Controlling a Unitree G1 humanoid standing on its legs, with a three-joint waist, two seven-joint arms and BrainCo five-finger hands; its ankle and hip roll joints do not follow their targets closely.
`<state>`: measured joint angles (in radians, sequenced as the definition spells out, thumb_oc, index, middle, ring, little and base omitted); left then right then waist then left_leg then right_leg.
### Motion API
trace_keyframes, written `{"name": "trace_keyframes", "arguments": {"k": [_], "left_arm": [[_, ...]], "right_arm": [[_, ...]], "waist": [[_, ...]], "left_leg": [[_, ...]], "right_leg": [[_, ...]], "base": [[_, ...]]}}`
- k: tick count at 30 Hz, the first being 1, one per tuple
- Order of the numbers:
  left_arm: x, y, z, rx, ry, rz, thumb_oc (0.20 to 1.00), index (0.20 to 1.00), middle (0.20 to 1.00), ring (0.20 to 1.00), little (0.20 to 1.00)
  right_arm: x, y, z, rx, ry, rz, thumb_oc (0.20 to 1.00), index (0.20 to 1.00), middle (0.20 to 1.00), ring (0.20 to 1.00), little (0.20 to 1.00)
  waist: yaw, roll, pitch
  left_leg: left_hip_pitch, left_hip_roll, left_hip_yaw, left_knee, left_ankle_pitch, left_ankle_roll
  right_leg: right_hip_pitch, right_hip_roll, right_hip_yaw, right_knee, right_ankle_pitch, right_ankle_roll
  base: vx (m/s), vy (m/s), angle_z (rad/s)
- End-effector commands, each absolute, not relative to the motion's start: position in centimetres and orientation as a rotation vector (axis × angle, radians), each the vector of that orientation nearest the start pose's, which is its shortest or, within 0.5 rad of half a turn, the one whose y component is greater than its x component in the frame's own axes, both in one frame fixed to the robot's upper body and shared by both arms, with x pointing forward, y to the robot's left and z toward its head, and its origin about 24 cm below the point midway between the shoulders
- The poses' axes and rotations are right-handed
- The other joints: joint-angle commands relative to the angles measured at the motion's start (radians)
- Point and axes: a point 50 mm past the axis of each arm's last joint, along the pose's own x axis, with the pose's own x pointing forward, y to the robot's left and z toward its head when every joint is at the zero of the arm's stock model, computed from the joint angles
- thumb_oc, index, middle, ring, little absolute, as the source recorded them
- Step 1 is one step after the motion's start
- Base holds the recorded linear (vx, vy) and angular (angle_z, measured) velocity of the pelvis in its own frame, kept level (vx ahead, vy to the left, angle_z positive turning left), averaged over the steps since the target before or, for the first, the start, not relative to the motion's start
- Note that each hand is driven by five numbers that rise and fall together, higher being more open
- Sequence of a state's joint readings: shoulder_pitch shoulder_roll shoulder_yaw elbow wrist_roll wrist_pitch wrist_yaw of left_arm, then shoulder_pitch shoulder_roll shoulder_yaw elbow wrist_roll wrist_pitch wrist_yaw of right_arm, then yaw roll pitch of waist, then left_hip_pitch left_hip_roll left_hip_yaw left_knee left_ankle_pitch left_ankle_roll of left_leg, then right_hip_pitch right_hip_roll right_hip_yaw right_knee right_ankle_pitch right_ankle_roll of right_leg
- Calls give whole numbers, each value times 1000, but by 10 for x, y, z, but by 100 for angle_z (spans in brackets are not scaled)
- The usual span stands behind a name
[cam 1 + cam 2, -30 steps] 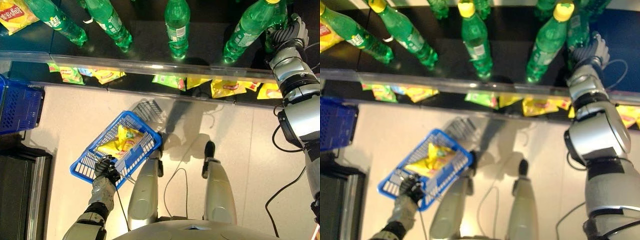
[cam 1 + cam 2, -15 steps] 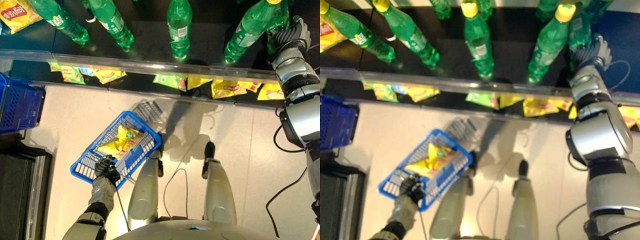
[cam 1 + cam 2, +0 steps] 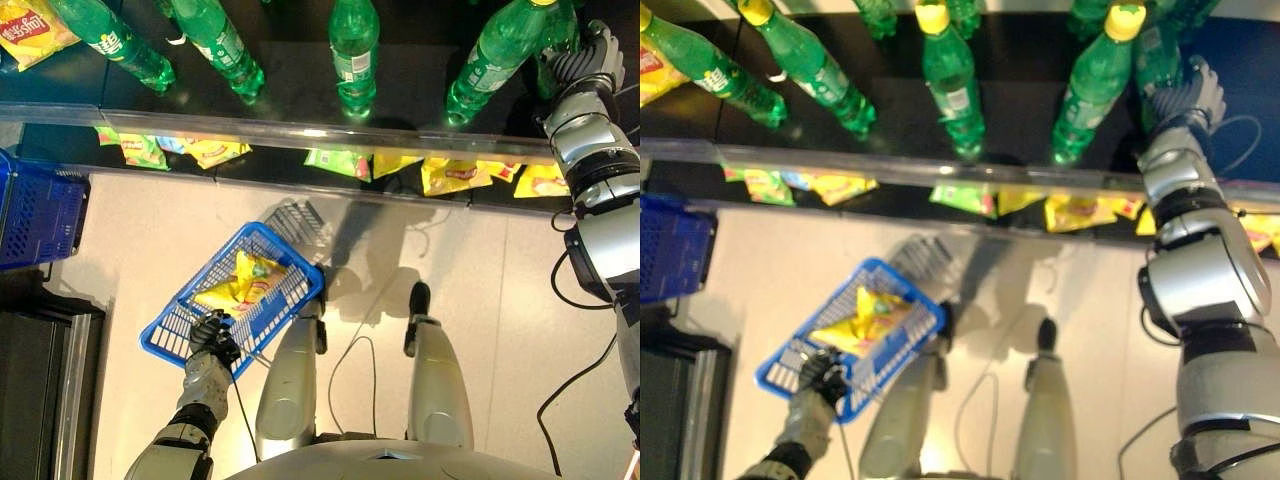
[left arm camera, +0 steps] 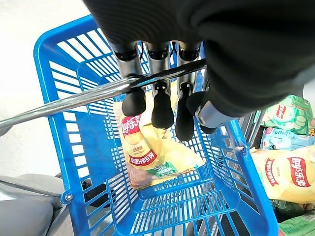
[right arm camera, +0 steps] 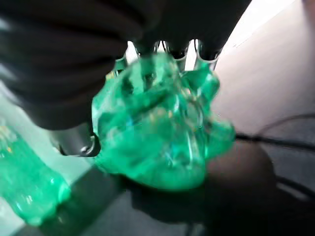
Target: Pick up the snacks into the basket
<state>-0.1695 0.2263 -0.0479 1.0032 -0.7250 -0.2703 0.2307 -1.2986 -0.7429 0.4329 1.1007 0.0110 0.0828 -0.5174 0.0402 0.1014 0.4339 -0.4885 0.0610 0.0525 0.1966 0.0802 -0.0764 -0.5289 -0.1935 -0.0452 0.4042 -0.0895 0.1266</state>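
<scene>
A yellow snack bag (image 3: 240, 283) already lies in the blue basket (image 3: 294, 262), which hangs low from the left hand (image 3: 210, 335), fingers hooked round its metal handle (image 4: 74, 101). Up on the shelf (image 3: 300, 90), the right hand (image 3: 1185, 95) wraps a green bottle (image 5: 157, 123) standing upright. More snack packets (image 3: 455, 177) sit below the shelf edge, nearer the right arm.

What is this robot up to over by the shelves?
It is collecting items into a blue basket, which its left hand carries by the metal handle. One yellow snack bag already lies inside. Its right hand is up on the dark shelf, wrapped around a green bottle. More snack bags lie on the shelf below.
</scene>
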Motion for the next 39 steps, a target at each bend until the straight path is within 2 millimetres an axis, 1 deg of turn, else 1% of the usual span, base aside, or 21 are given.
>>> {"name": "trace_keyframes", "arguments": {"k": [1, 2, 4, 7, 9, 11, 16, 21, 27, 30, 32, 36, 39], "left_arm": [[190, 278, -96, -252, 551, 743, 200, 200, 200, 200, 200], [190, 278, -96, -250, 551, 743, 200, 200, 200, 200, 200], [192, 277, -95, -264, 536, 751, 200, 200, 200, 200, 200], [192, 278, -95, -263, 535, 755, 200, 200, 200, 200, 200], [192, 278, -94, -266, 532, 758, 200, 200, 200, 200, 200], [191, 278, -94, -267, 534, 758, 200, 200, 200, 200, 200], [192, 280, -92, -258, 520, 751, 200, 200, 200, 200, 200], [193, 281, -91, -251, 517, 740, 200, 200, 200, 200, 200], [191, 280, -93, -254, 526, 739, 200, 200, 200, 200, 200], [188, 282, -95, -253, 540, 747, 200, 200, 200, 200, 200], [187, 284, -95, -253, 539, 756, 200, 200, 200, 200, 200], [189, 286, -91, -256, 515, 756, 200, 200, 200, 200, 200], [188, 287, -91, -253, 518, 755, 200, 200, 200, 200, 200]], "right_arm": [[359, -292, 375, -761, -644, -940, 200, 200, 200, 200, 200], [359, -292, 374, -761, -642, -941, 200, 200, 200, 200, 200], [350, -293, 376, -750, -707, -962, 200, 200, 200, 200, 200], [344, -294, 372, -743, -738, -973, 200, 200, 200, 200, 200], [336, -299, 359, -740, -759, -987, 200, 200, 200, 200, 200], [334, -300, 353, -743, -758, -988, 200, 200, 200, 200, 200], [326, -310, 328, -784, -720, -1003, 200, 200, 200, 200, 200], [327, -311, 321, -787, -701, -997, 200, 200, 200, 200, 200], [332, -307, 316, -805, -682, -964, 200, 200, 200, 200, 200], [333, -304, 315, -800, -691, -950, 200, 200, 200, 200, 200], [335, -300, 311, -818, -682, -924, 200, 200, 200, 200, 200], [340, -292, 306, -840, -669, -883, 200, 200, 200, 200, 200], [344, -290, 304, -845, -654, -871, 200, 200, 200, 200, 200]], "waist": [[-17, -60, -1], [-16, -61, -2], [-24, -56, -3], [-28, -58, -6], [-35, -60, -11], [-38, -58, -13], [-45, -56, -22], [-43, -56, -28], [-41, -57, -33], [-39, -60, -32], [-37, -62, -30], [-33, -68, -21], [-30, -72, -16]], "left_leg": [[14, -41, -22, 69, -78, 36], [14, -41, -22, 69, -78, 36], [15, -40, -18, 73, -83, 37], [16, -39, -15, 80, -87, 38], [18, -37, -13, 85, -93, 39], [20, -36, -13, 86, -95, 40], [22, -35, -8, 95, -101, 43], [19, -34, -8, 98, -101, 44], [13, -35, -9, 99, -100, 46], [11, -36, -13, 101, -99, 46], [12, -38, -14, 99, -98, 46], [5, -39, -15, 97, -94, 48], [-4, -40, -16, 99, -92, 49]], "right_leg": [[27, 40, 10, -112, 139, -16], [27, 40, 10, -111, 139, -16], [28, 41, 15, -108, 136, -16], [27, 43, 17, -104, 134, -17], [26, 45, 22, -97, 128, -18], [26, 46, 24, -94, 126, -18], [24, 49, 28, -87, 122, -17], [22, 49, 30, -88, 124, -16], [19, 48, 27, -90, 128, -17], [20, 47, 25, -92, 129, -17], [22, 46, 24, -94, 129, -16], [17, 44, 20, -96, 134, -14], [13, 44, 18, -99, 137, -14]], "base": [[-2, -16, -4], [0, 0, 0], [0, 0, 0], [3, -7, -1], [11, -17, -4], [0, 0, 0], [0, -13, -6], [1, -10, -6], [0, 0, 0], [0, 0, 0], [0, 0, 0], [0, 0, 0], [0, 0, 0]]}}
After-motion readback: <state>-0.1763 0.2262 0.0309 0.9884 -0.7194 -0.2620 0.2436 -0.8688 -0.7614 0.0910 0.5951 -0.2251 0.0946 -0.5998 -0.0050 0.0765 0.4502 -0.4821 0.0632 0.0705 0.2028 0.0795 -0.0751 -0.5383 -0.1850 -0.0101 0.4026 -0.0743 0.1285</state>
